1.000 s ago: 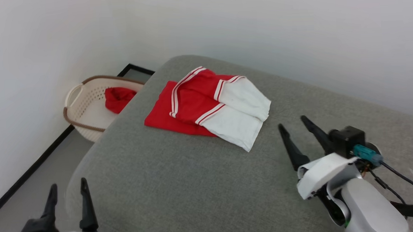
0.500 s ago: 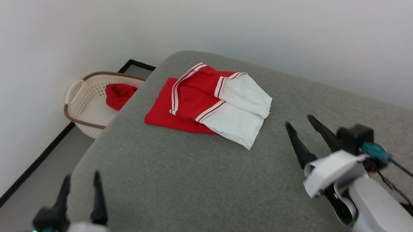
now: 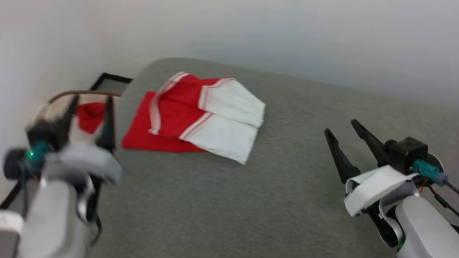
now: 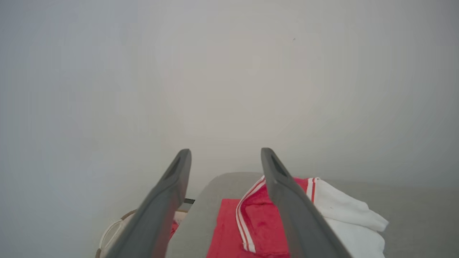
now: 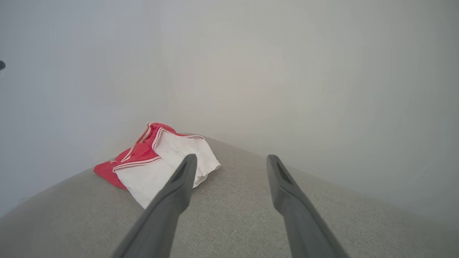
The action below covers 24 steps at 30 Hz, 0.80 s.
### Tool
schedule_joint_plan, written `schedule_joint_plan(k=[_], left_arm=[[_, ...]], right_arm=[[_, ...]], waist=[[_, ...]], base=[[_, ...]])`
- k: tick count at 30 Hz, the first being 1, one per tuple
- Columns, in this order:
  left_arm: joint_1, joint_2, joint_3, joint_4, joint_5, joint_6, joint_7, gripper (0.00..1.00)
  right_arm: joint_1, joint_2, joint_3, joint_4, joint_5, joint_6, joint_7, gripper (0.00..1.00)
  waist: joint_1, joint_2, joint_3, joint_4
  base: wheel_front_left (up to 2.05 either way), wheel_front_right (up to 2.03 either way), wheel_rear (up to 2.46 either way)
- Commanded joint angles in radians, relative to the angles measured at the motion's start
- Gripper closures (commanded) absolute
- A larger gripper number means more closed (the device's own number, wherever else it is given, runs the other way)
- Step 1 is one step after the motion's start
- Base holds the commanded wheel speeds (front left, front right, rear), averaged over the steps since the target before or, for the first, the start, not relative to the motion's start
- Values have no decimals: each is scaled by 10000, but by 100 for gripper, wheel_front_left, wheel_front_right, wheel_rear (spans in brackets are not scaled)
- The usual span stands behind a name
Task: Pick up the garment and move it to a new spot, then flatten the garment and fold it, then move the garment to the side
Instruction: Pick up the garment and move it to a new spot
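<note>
The garment [image 3: 190, 117], a red shirt with white sleeves and red-and-white striped trim, lies folded on the far left part of the grey cushioned surface [image 3: 225, 206]. My left gripper [image 3: 91, 102] is raised at the left, open and empty, just left of the garment; its view shows the garment [image 4: 251, 222] below its fingers. My right gripper [image 3: 343, 126] stands open and empty at the right, well clear of the garment [image 5: 157, 161].
A cream basket [image 3: 58, 103] with a brown rim stands on the floor past the cushion's left edge, holding a small red cloth [image 3: 89, 115]. White walls close in behind and to the left.
My left arm has risen from the lower left to beside the garment's left edge. The camera has swung, shifting the whole scene leftward. The right gripper has shifted and turned slightly.
</note>
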Motion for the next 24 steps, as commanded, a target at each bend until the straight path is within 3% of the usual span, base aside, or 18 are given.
schedule_joint_plan(k=[1, 9, 18, 24], left_arm=[[-230, 5, 6, 128, -143, -41, 43, 0], [-2891, 961, -668, 2810, -956, -172, 1087, 0], [-3863, 2230, -2571, 3995, -4333, -163, 5282, 0], [-3784, 3150, -3439, 4304, -5319, -165, 6792, 0]], right_arm=[[-145, 15, -46, -27, -59, 4, -47, 0], [-528, 385, -207, -431, -190, 3, -48, 0], [-557, 704, -410, -711, -280, 4, -48, 0], [-812, 773, -326, -900, -357, 4, -49, 0]], waist=[[0, 0, 1624, -1888], [0, 0, 2756, -3548], [0, 0, 3344, -4370], [0, 0, 3735, -4639]], base=[[0, 0, 0], [0, 0, 0], [0, 0, 0], [0, 0, 0]])
